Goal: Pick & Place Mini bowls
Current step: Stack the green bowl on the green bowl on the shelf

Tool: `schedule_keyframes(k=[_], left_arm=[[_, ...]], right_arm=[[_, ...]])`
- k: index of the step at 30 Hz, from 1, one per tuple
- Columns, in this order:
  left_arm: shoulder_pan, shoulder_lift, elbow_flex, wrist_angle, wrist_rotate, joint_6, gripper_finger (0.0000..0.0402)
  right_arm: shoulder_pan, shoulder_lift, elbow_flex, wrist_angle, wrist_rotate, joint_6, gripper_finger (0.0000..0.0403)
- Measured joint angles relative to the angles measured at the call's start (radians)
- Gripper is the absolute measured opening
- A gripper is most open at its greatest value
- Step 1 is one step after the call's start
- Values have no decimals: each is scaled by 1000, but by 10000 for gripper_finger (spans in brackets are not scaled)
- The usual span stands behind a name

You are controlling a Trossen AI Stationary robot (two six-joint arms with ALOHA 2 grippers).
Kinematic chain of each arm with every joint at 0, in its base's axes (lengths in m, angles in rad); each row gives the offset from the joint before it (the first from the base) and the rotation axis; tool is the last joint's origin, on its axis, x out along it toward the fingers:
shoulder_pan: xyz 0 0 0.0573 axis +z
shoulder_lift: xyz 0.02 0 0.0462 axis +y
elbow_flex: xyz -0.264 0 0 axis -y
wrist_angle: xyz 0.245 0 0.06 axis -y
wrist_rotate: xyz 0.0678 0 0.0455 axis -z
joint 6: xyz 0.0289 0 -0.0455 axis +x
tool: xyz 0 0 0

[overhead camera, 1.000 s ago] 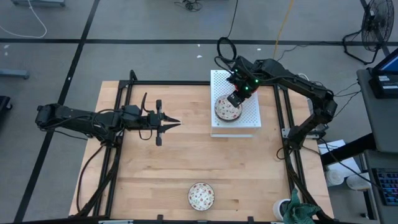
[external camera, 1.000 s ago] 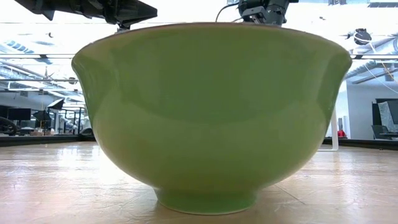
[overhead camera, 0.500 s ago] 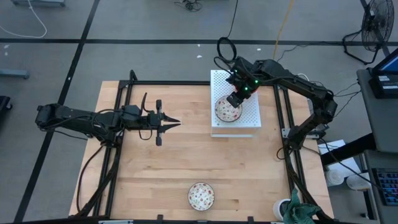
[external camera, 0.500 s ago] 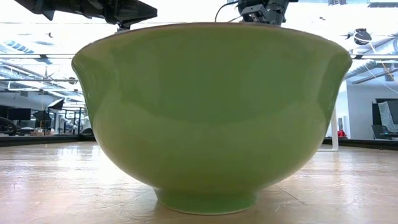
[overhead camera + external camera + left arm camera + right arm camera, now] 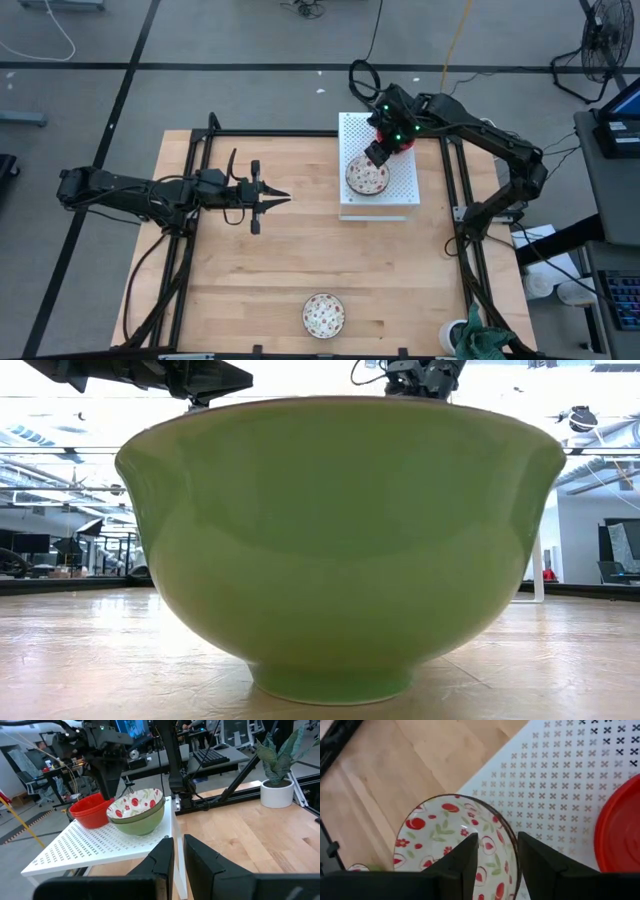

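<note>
Hovering over the white perforated board (image 5: 378, 170), the right pincer (image 5: 494, 856) is holding its fingers spread above the floral bowl (image 5: 367, 177), gripping nothing. That bowl is sitting on the board just below the pincer, apparently nested in a green bowl (image 5: 142, 822), with a red bowl (image 5: 90, 811) beside it. For a clean move, I judge it should be rising straight, clear of both rims. Another floral bowl (image 5: 323, 315) is waiting near the tabletop (image 5: 250, 280) front edge. The left pincer (image 5: 272, 198) is idling mid-tabletop, fingers nearly pressed together.
</note>
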Motion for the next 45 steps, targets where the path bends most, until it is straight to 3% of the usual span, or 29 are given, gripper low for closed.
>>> schedule_keyframes(k=[17, 23, 26, 30, 35, 38, 41, 43, 45], left_arm=[[-2, 0, 0, 1, 1, -21, 49], [-2, 0, 0, 1, 1, -27, 49], [-3, 1, 0, 2, 25, -111, 49], [-3, 21, 0, 14, 135, -176, 49], [-18, 91, 0, 126, 357, -152, 49], [-67, 164, 0, 249, 523, -102, 49], [-153, 258, 0, 375, 706, 42, 49], [-234, 327, 1, 499, 755, 142, 49], [-320, 399, 34, 604, 720, 189, 49]], right_arm=[[30, -210, -7, 126, -20, -79, 117], [158, -366, -160, 298, -28, -79, 107], [247, -459, -292, 442, -29, -79, 105], [376, -578, -497, 648, -30, -70, 105], [544, -691, -778, 1004, -30, -72, 105], [626, -722, -920, 1228, -33, -87, 107], [695, -739, -1009, 1377, -31, -143, 107], [736, -749, -1044, 1423, -31, -183, 107], [770, -758, -1059, 1426, -32, -220, 107]])
